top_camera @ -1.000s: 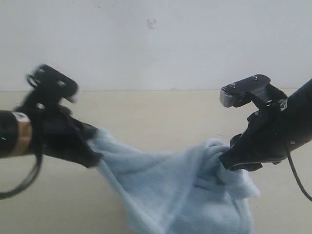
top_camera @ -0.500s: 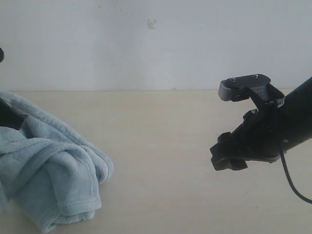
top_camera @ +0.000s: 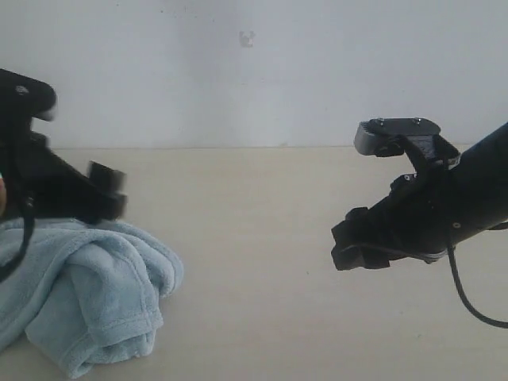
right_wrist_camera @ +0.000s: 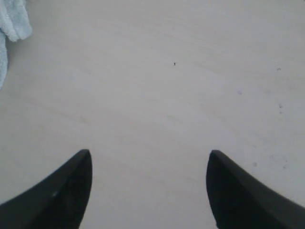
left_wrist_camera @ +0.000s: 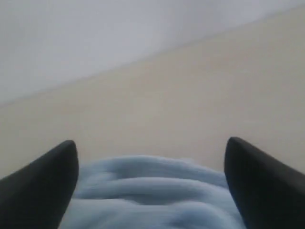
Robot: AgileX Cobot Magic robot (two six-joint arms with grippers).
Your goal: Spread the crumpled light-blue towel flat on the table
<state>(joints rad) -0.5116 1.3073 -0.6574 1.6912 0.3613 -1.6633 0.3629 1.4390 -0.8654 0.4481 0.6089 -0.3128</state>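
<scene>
The light-blue towel [top_camera: 87, 294] lies crumpled in a heap at the near left of the beige table [top_camera: 254, 206]. My left gripper [top_camera: 107, 190] hovers just above the heap, open, with folds of the towel [left_wrist_camera: 152, 191] showing between and below its spread fingers, nothing clamped. Far to the right my right gripper [top_camera: 349, 242] is open over bare table [right_wrist_camera: 157, 95], well apart from the cloth. A small bit of the towel [right_wrist_camera: 12, 21] shows at the edge of the right wrist view. No white label is visible.
A plain white wall [top_camera: 254, 71] rises behind the table's far edge. Bare tabletop stretches between the towel heap and the right arm. A black cable [top_camera: 468, 294] hangs under the right arm.
A second ago both grippers held the towel stretched between them. It was then released and dropped in a heap at the left; the left arm has now come back into view above it.
</scene>
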